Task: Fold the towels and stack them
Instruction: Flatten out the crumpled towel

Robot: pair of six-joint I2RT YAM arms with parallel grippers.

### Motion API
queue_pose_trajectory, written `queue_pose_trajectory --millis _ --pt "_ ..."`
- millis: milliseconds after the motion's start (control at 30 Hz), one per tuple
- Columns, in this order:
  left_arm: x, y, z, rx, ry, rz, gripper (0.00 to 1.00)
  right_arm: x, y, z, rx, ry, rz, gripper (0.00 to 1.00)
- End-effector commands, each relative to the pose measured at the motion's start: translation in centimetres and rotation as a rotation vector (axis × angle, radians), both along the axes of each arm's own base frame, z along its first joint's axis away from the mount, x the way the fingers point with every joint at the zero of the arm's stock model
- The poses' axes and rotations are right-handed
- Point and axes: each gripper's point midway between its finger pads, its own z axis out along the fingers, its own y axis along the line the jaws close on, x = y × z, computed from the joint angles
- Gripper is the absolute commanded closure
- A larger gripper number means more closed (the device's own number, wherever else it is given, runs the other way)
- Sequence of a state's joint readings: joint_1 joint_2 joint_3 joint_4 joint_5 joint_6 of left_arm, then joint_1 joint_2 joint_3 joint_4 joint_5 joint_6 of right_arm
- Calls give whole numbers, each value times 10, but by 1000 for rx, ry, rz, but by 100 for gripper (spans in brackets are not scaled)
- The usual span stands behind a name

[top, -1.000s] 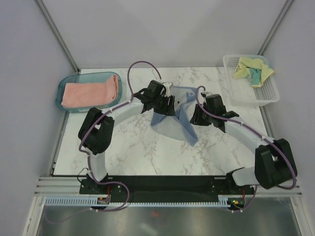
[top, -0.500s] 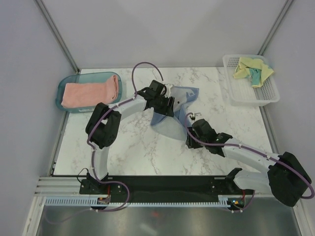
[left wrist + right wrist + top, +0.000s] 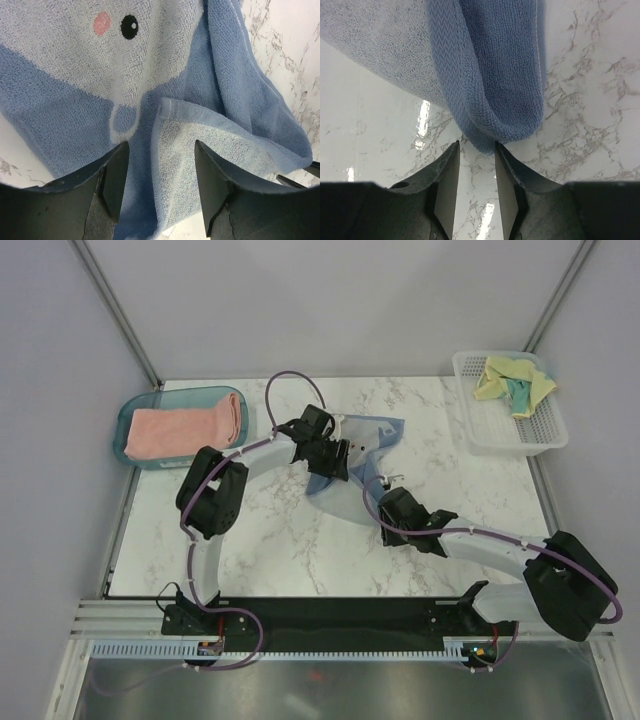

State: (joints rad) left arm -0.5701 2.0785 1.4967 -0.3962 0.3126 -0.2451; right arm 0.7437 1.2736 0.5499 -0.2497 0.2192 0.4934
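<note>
The light blue towel (image 3: 345,495) lies crumpled on the marble table's middle; its printed face shows in the left wrist view (image 3: 75,75). My left gripper (image 3: 328,458) is open, its jaws straddling a folded hem of that towel (image 3: 161,172). My right gripper (image 3: 383,498) is open at the towel's near folded end (image 3: 495,75), which just reaches between the fingertips (image 3: 476,150). The salmon-pink towel (image 3: 185,430) lies folded in the teal tray. The pale yellow and teal towel (image 3: 515,380) lies bunched in the basket.
The teal plastic tray (image 3: 125,430) sits at the far left. The white mesh basket (image 3: 500,430) sits at the far right. Bare marble table (image 3: 270,550) lies in front of the blue towel. Grey walls stand on three sides.
My right arm has swung from the blue towel's right side down to its near end. My left gripper has stayed over the towel's far part. The towel's right corner now lies flat.
</note>
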Motion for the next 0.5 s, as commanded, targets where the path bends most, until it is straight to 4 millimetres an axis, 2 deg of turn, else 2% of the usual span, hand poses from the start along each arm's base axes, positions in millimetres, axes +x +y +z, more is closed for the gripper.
queue_pose_trajectory --millis 0,67,167,200,267,367,467 --pt "8 4 24 -39 -13 57 37 5 -2 -4 -24 -25 -18 59" --pt "8 4 34 -50 -27 65 37 4 -3 -8 -39 -16 -26 62" --pt "11 7 53 -73 -58 73 36 6 -4 -12 -58 -8 -28 77" --pt "13 9 59 -81 -69 76 36 6 -4 -13 -64 -6 -27 87" --pt "18 13 75 -97 -105 78 35 9 -2 -9 -60 -18 -26 98" --pt "23 19 88 -107 -146 60 34 14 0 5 -59 -44 -6 100" --pt "21 15 96 -123 -205 -65 34 18 10 38 -11 -81 34 100"
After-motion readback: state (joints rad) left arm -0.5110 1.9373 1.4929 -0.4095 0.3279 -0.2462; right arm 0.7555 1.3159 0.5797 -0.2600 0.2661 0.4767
